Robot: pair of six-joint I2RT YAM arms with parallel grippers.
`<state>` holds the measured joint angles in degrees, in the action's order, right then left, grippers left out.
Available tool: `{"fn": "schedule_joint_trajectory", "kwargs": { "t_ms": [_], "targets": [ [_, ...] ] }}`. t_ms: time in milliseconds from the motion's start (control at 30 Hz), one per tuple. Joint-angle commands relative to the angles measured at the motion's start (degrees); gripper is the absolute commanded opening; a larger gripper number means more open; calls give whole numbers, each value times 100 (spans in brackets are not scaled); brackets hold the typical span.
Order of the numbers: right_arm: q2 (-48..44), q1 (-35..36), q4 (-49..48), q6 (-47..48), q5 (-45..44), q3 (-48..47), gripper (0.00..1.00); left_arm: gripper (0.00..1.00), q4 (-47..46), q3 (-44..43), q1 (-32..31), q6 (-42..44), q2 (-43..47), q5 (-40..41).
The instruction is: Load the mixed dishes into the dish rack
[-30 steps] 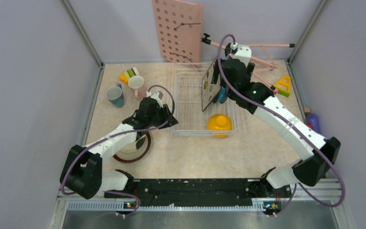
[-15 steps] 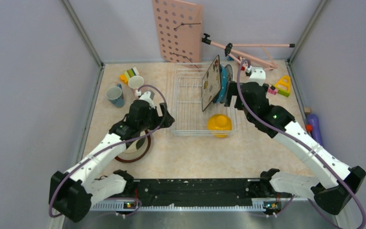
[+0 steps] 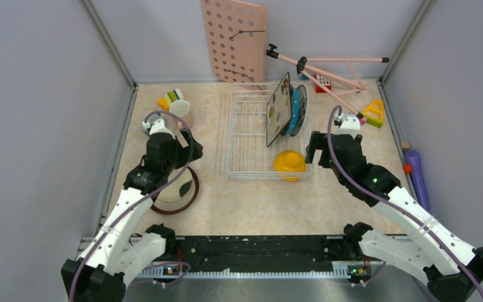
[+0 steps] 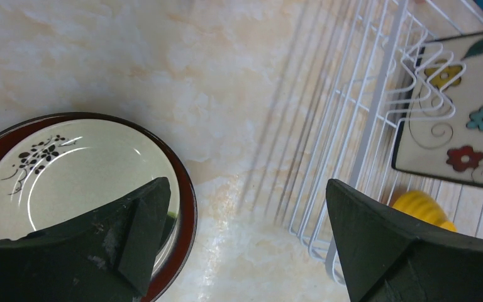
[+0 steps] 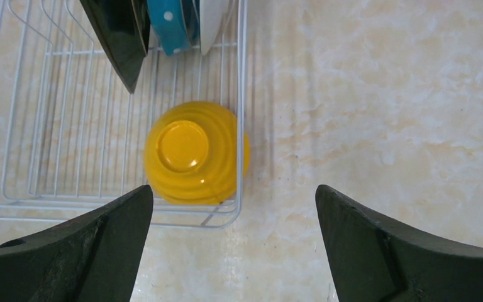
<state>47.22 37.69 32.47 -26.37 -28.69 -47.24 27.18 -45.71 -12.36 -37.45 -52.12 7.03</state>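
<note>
Both grippers are spread wide and empty. My left gripper (image 4: 246, 189) hovers by the brown-rimmed cream plate (image 4: 69, 176), which lies flat at 8 o'clock from the dish rack (image 3: 246, 145). My worry is a shallow rim pinch slipping, or the plate clipping the wires. The right gripper (image 5: 234, 192) overlooks the yellow bowl (image 5: 192, 151).

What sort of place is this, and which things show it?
Probably a robot lab cell, not a kitchen: grey walls box in the table, two arms bolted at its edge, a rack of plates.
</note>
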Motion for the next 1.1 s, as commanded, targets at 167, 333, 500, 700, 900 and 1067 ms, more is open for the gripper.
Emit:
{"fn": "schedule_joint_trajectory", "kwargs": {
  "t_ms": [167, 333, 500, 700, 900, 1067],
  "targets": [
    [-179, -43, -353, -208, 477, 409, 97, 96, 302, -891, 797, -794, -737, 183],
    [-136, -43, -478, -195, 562, 440, 97, 94, 450, -1497, 1045, -1154, -1474, 456],
    [-2, -43, -501, -159, 625, 287, 96, 93, 516, -2411, 1049, -1043, -2431, 583],
    [46, -43, -464, -157, 684, 185, 96, 89, 916, -3442, 1051, -1025, -3623, 1216],
    [-5, -43, -395, -248, 744, 181, 96, 76, 386, -3866, 1046, -548, -4595, 1293],
    [-59, -43, -321, -280, 732, 181, 96, 69, 418, -4073, 1051, -551, -5017, 1293]
  ]
}}
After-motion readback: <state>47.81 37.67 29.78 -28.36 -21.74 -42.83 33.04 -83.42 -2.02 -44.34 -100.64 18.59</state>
